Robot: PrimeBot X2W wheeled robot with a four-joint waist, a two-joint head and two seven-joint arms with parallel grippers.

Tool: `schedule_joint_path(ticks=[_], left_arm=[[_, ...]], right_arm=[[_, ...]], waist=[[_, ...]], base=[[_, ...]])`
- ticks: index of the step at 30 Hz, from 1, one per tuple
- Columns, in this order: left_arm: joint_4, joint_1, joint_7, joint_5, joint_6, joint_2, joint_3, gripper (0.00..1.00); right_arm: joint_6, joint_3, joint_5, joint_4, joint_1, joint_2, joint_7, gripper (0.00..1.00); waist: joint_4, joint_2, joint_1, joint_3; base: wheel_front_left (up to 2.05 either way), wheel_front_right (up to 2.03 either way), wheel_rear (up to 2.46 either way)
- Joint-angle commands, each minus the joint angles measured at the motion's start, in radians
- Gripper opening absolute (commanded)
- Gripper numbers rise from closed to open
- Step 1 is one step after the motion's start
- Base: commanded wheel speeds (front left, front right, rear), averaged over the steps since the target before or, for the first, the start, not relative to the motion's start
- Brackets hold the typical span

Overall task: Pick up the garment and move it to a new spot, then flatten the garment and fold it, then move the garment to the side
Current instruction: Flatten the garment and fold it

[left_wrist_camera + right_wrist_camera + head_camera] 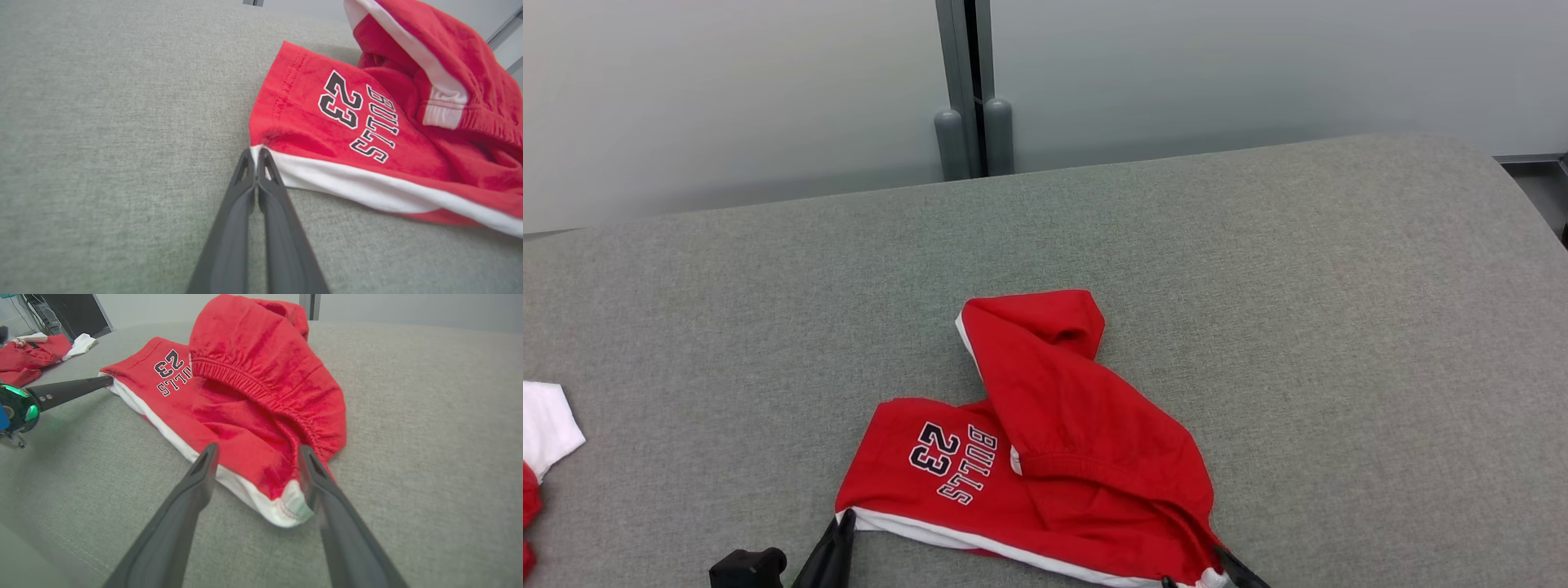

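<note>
Grey padded surface (1339, 327): wide bare room to right and top, rounded far edge upper right | spare red-and-white clothes (543, 433) at left edge | red garment (1054, 457), "BULLS 23", rumpled at lower centre | left gripper (255, 153) pinched together on white-trimmed lower-left corner | right gripper (257, 453) spread, straddling lower-right corner

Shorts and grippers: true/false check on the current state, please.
1. The left gripper is shut at the white-striped corner of the shorts. True.
2. The right gripper is shut. False: it is open, straddling the other near corner.
3. The shorts lie flat. False: one part is folded over on top and bunched.
4. The print reads BULLS 23. True.
</note>
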Motion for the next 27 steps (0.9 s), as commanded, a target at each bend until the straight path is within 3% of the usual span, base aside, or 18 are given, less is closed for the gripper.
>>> schedule_joint_path(ticks=[1, 24, 27], left_arm=[[-0.001, -0.012, -0.003, 0.002, -0.002, 0.0, 0.004, 0.0], [-0.001, -0.008, -0.003, 0.002, -0.002, -0.005, 0.007, 0.0], [0.002, -0.011, -0.003, 0.0, -0.002, -0.007, 0.004, 0.0]], right_arm=[[0.0, -0.008, 0.002, -0.005, 0.012, -0.011, -0.003, 1.0], [0.0, 0.044, -0.063, 0.117, -0.056, -0.103, -0.003, 1.0], [0.0, 0.054, -0.085, 0.125, -0.06, -0.106, -0.003, 0.96]], waist=[[0.0, -0.0001, 0.0, 0.0], [0.02, -0.0001, 0.0, 0.009], [0.022, -0.0001, 0.0, 0.009]], base=[[0.0, 0.0, 0.0], [0.0, 0.0, 0.0], [0.0, 0.0, 0.0]])
